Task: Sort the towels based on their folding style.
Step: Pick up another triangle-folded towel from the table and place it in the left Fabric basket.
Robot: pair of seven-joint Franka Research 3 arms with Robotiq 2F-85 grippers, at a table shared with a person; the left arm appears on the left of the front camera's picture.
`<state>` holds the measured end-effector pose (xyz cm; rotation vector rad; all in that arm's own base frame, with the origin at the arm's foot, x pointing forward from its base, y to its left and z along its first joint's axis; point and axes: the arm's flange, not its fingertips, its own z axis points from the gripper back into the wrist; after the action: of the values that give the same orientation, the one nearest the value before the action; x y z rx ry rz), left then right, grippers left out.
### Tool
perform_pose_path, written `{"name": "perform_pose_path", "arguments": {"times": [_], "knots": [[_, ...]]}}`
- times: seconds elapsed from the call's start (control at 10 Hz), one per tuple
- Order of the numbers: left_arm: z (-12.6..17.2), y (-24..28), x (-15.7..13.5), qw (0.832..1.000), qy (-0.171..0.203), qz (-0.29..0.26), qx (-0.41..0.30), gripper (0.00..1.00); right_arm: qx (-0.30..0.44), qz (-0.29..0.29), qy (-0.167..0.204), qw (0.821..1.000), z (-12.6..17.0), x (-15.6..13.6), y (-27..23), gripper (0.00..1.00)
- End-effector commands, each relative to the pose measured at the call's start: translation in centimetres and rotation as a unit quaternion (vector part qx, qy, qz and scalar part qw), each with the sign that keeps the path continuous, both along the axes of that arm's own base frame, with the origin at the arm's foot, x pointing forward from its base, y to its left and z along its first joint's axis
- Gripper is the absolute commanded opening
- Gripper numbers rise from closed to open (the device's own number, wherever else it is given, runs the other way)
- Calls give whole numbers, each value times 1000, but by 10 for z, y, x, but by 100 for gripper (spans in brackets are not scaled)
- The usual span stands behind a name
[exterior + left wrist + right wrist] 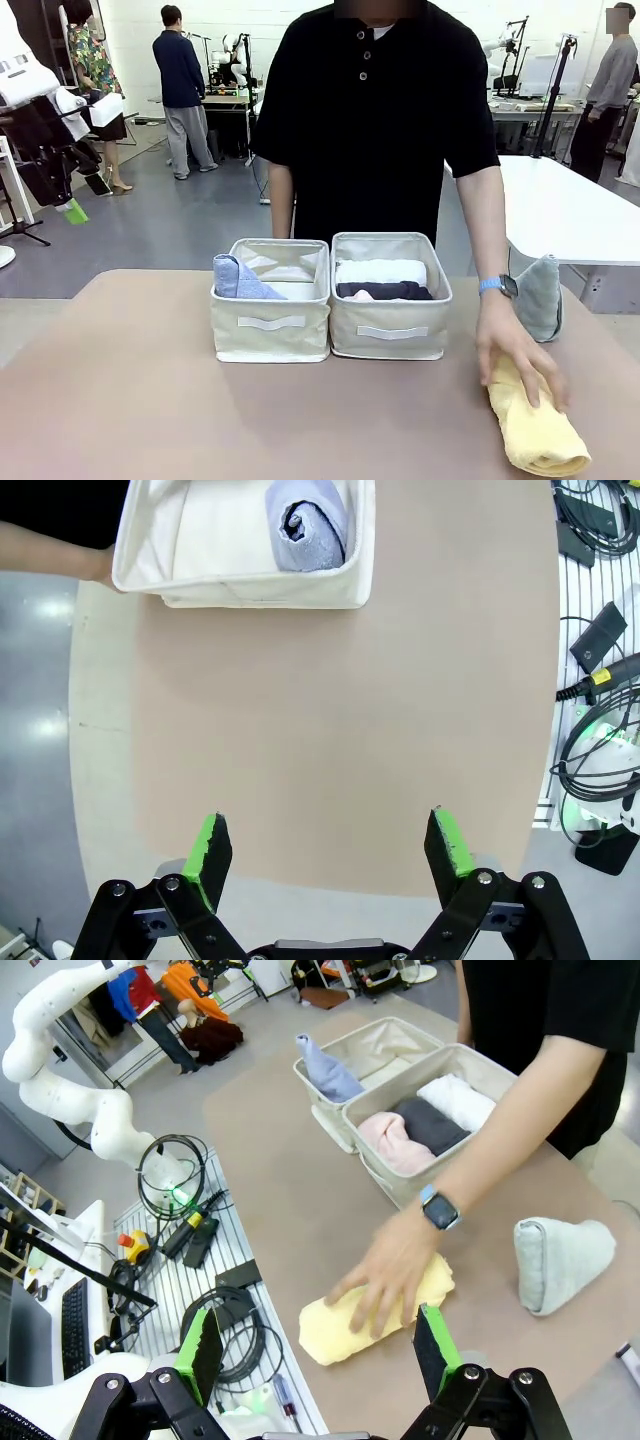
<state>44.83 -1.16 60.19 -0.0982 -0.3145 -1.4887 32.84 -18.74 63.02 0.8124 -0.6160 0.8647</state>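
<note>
On the table [120, 400], at about 4 o'clock in the front view, the yellow towel [540, 435] lies as a roll. Its long axis runs from 11 to 5 o'clock, with the 5 o'clock end near the table's front edge. The person's hand [520, 350] lies flat on the roll's 11 o'clock end, fingers spread over it.

Just at 12 o'clock of that hand, the grey-teal towel [540, 295] rests on the table as a cone. Its broad end is toward 6 o'clock and its narrow end toward 12 o'clock. It does not touch the yellow roll.

Two cream bins stand side by side at the table's middle, their walls touching. The left bin [270, 325] holds the light blue towel [238, 280] at its 9 o'clock end, with the narrow tip rising above the rim. From the left wrist view its lower end shows a spiral of folds.

The right bin [390, 330] holds three rolls, each with its long axis from 9 to 3 o'clock. The white towel [380, 270] is at 12 o'clock, the dark grey towel [385, 290] in the middle and the pink towel [390, 1140] at 6 o'clock against the front wall.

The left gripper [327, 820] hangs above bare table with its jaws wide apart, holding nothing. The right gripper [318, 1315] is off to the side, tilted toward the yellow roll and the hand, its jaws also spread and empty.
</note>
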Motion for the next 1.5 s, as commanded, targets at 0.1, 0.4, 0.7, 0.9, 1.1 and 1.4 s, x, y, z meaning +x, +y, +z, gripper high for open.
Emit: {"name": "perform_pose_path", "arguments": {"times": [0.1, 0.4, 0.7, 0.9, 1.1, 1.4], "knots": [[6, 43, 14, 993, -2, 45, -106, 100, 9, 5, -9, 1000, 1, 0, 1, 100], [6, 142, 12, 958, -12, 93, -272, 100, 9, 5, -9, 1000, 1, 0, 1, 100], [6, 220, 3, 917, -18, 26, -399, 100, 9, 5, -9, 1000, 1, 0, 1, 100], [-13, 242, 0, 922, -43, 16, -385, 100, 9, 5, -9, 1000, 1, 0, 1, 100], [-33, 257, -4, 929, -63, 18, -363, 100, 9, 5, -9, 1000, 1, 0, 1, 100], [-39, 259, -8, 913, -72, 23, -401, 100, 9, 5, -9, 1000, 1, 0, 1, 100]]}}
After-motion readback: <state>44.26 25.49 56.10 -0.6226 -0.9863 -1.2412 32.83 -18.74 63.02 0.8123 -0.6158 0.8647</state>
